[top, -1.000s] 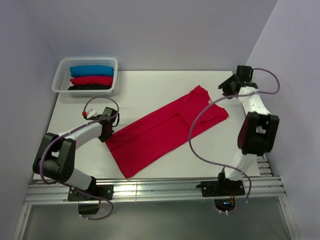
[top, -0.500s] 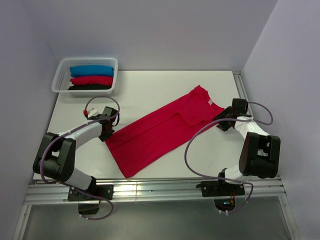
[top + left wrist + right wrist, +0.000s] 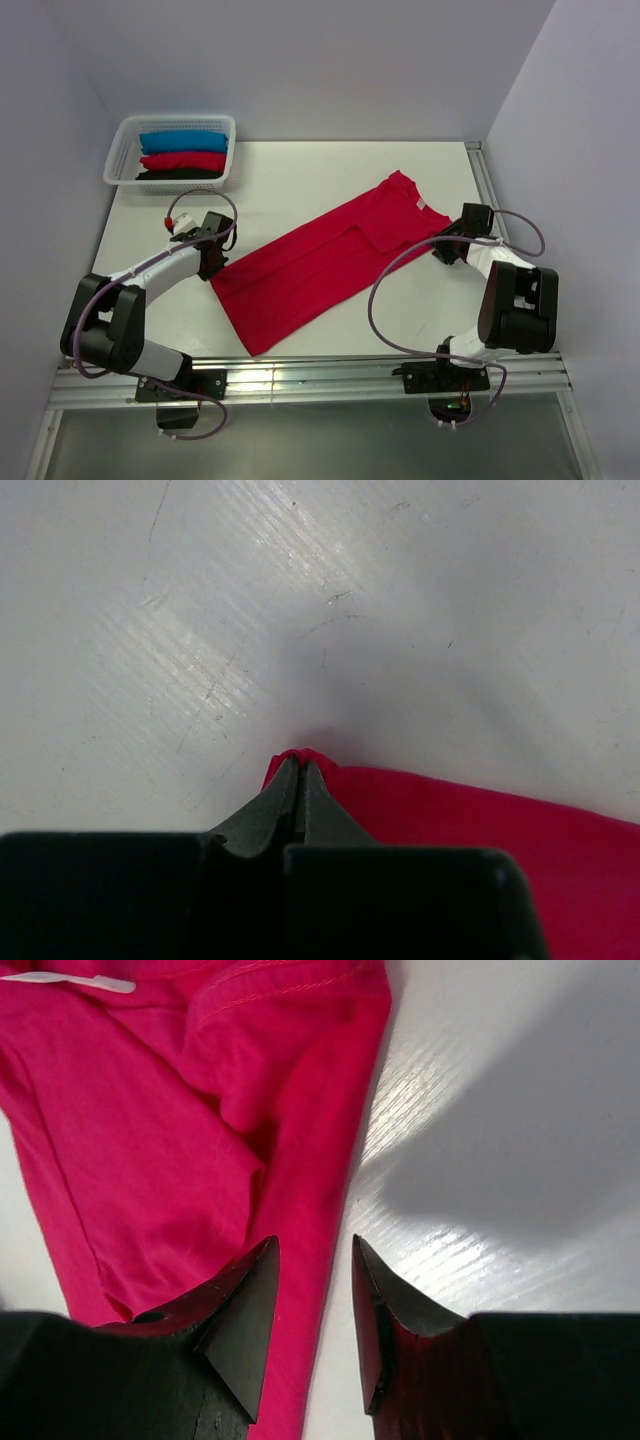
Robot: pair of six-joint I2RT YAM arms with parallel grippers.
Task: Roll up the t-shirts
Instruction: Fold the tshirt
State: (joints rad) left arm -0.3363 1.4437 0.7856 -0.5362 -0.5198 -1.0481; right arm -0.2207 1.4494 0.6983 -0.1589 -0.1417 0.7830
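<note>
White worktop (image 3: 300,180) carries everything. Left jaws are pressed together on the hem corner of the crimson t-shirt (image 3: 330,260) — probably anchoring it for the roll. Right jaws stand spread astride its edge near the collar end, likely about to pinch. It lies diagonally mid-worktop, folded into a strip. Far left, a lattice basket (image 3: 116,160) holds 3 bundles — blue shirt (image 3: 183,142), red shirt (image 3: 183,161), black shirt (image 3: 178,175).

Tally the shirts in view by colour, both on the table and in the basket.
Crimson shirt, lying on the table: 1
Blue shirt, in the basket: 1
Red shirt, in the basket: 1
Black shirt, in the basket: 1
Total: 4 shirts
</note>
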